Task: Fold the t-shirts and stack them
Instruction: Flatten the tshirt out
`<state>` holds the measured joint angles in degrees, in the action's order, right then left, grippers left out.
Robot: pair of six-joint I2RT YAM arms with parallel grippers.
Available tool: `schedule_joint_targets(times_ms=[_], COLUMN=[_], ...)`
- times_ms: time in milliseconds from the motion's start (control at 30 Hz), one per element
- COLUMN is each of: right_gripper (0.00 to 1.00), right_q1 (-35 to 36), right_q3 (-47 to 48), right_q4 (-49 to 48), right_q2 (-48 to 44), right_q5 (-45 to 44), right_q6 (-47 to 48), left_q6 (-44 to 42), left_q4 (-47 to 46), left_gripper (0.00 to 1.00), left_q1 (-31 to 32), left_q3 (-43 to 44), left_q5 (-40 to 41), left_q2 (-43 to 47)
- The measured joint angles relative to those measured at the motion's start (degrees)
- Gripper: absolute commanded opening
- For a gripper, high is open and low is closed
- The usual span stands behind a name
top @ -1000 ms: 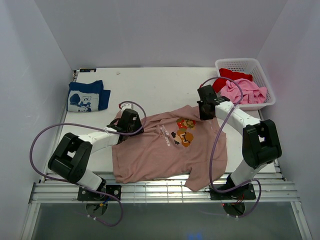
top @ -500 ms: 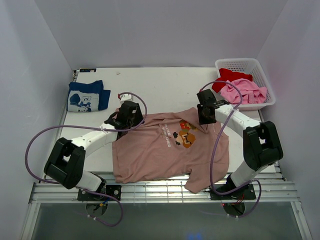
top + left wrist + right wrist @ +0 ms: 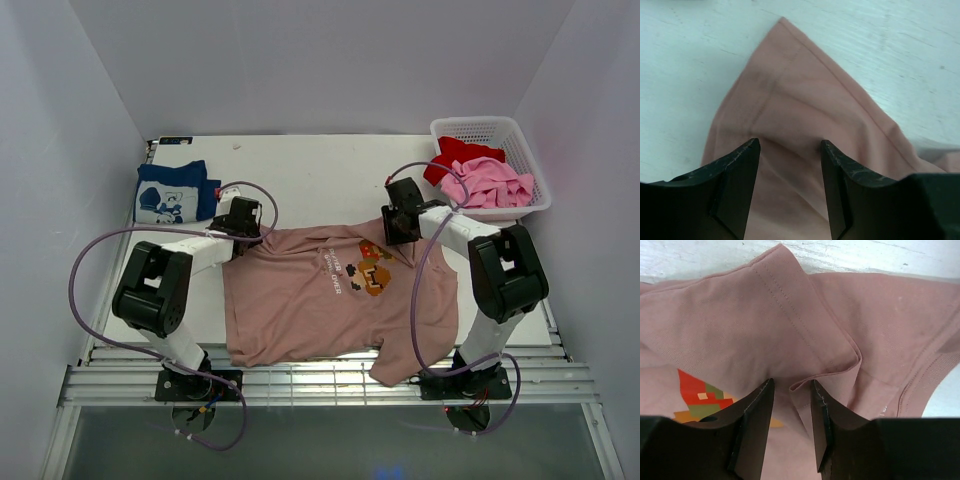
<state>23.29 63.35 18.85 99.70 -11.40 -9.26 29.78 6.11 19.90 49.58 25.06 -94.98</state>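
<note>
Tabletop (image 3: 330, 165): white, walled on three sides, with both arms bolted at its near edge.
Pink-tan t-shirt (image 3: 300, 300): spread out, print side up, on the near middle of the tabletop. One sleeve reaches down to the slatted near edge.
Pixel print (image 3: 372, 268): on the shirt's right half, with small white text just to its left.
Left tool (image 3: 243, 222): at the shirt's far left corner, jaws released and standing apart. The wrist view shows the hemmed corner lying flat on the tabletop beyond and between the fingers.
Right tool (image 3: 400, 222): at the shirt's far right edge, just beyond the print, jaws parted and not clenched — a raised crease of cloth runs up to the gap between them.
Navy t-shirt (image 3: 172, 193): folded, white print up, at the far left of the tabletop, near the left tool and apart from the pink-tan shirt.
Basket (image 3: 480, 127): white, in the far right corner.
Red t-shirt (image 3: 455, 150): bundled in the basket, unfolded.
Bright pink t-shirt (image 3: 490, 182): heaped in the basket beside the red one — touching it.
</note>
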Motion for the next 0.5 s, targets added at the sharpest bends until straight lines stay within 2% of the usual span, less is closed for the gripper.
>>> schedule_joint_targets(times_ms=[400, 467, 500], right_gripper=[0.41, 0.38, 0.33], right_q1=[0.00, 0.00, 0.00], right_q3=[0.50, 0.50, 0.50], right_q4=[0.48, 0.76, 0.76], right_q2=[1.27, 0.28, -0.35], right_q5=[-2.01, -2.49, -2.75], right_q6=[0.83, 0.94, 0.96], left_q6=[-1.51, -1.77, -1.88], left_q4=[-0.61, -1.09, -1.20], left_gripper=[0.63, 0.63, 0.63], left_q1=[-3.89, -4.11, -4.31], left_q3=[3.67, 4.70, 5.18], left_q5=[1.42, 1.38, 1.36], left_q2=[-3.61, -4.52, -5.01])
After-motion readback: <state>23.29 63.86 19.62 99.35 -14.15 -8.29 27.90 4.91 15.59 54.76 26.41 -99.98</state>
